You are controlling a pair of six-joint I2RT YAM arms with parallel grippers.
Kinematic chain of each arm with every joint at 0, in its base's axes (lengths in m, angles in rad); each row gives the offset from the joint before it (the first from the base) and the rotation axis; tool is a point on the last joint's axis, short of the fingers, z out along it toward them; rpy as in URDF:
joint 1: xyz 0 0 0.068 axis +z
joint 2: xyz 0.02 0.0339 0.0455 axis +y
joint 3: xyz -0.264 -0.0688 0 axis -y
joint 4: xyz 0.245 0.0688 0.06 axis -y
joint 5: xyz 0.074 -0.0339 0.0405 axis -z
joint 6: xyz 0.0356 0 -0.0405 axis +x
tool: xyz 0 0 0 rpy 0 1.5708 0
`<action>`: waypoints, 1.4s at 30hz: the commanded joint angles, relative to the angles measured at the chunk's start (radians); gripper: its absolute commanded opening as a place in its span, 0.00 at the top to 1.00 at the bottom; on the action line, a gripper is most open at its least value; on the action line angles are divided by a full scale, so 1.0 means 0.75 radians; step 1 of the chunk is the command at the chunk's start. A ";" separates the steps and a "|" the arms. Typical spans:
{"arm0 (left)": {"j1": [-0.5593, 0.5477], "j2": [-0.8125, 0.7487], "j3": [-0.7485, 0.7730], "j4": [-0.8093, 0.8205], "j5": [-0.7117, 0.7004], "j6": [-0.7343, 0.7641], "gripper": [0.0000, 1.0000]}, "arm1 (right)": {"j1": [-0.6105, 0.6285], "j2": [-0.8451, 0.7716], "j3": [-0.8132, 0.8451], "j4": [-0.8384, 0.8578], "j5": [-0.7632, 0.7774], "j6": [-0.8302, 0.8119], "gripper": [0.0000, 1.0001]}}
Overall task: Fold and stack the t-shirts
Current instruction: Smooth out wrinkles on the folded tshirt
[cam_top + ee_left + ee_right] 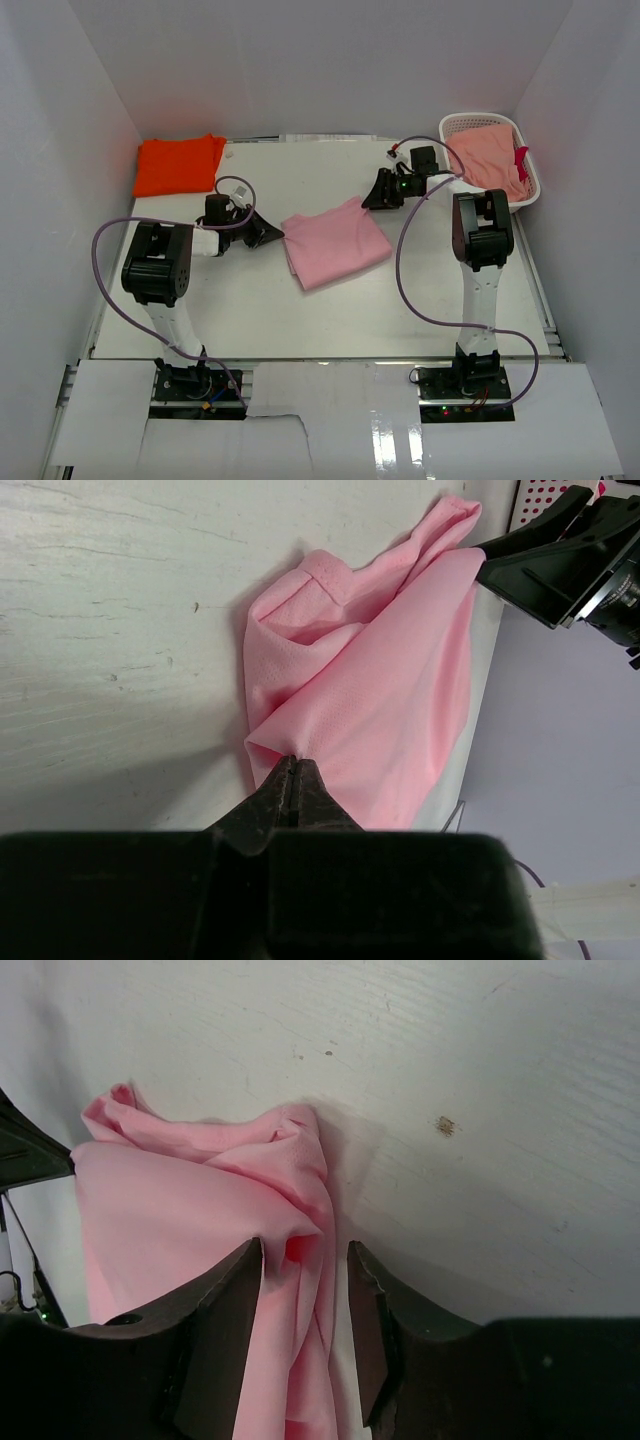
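A light pink t-shirt [335, 242] lies partly folded in the middle of the table. My left gripper [278, 235] is at its left edge, and the left wrist view shows the jaws [293, 763] shut on a pinch of the pink cloth [380, 690]. At the shirt's back right corner my right gripper [369, 203] stands open. In the right wrist view a fold of the pink t-shirt [190, 1210] lies loose between the parted fingers of that gripper [305, 1255]. A bright orange t-shirt [178, 165] lies folded at the back left.
A white lattice basket [455, 125] stands at the back right corner, holding a salmon-coloured cloth [490, 155]. White walls close in the table on the left, back and right. The right arm's purple cable [405, 280] loops over the table to the right of the pink shirt.
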 commanded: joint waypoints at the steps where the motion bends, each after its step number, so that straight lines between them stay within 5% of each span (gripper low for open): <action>1: 0.011 -0.076 -0.014 0.038 -0.028 0.005 1.00 | -0.009 -0.096 -0.007 0.057 -0.007 -0.020 0.53; 6: 0.011 -0.132 -0.018 0.056 -0.072 -0.005 0.98 | -0.007 -0.137 -0.068 0.108 -0.033 -0.011 0.49; 7: 0.011 -0.142 -0.016 0.058 -0.083 -0.008 0.87 | -0.009 -0.147 -0.082 0.122 -0.035 -0.007 0.49; 10: 0.011 -0.185 0.005 0.064 -0.097 0.005 0.76 | -0.009 -0.184 -0.113 0.136 -0.044 -0.007 0.46; 17: 0.013 -0.252 0.066 0.062 -0.163 0.035 0.63 | -0.009 -0.245 -0.203 0.189 -0.058 0.003 0.39; 24: 0.009 -0.248 0.087 0.062 -0.052 -0.010 0.62 | -0.009 -0.368 -0.344 0.157 -0.015 0.021 0.39; 30: -0.112 -0.250 0.139 0.058 0.103 -0.010 0.73 | 0.019 -0.584 -0.622 0.235 0.046 0.072 0.39; 33: -0.177 -0.167 0.258 0.052 0.195 -0.018 0.82 | 0.050 -0.672 -0.716 0.249 0.044 0.091 0.49; 38: -0.327 0.024 0.477 0.042 0.279 -0.001 0.98 | 0.079 -0.740 -0.782 0.235 0.036 0.101 0.92; 42: -0.414 0.224 0.643 0.021 0.287 0.011 1.00 | 0.083 -0.720 -0.796 0.251 0.020 0.130 0.92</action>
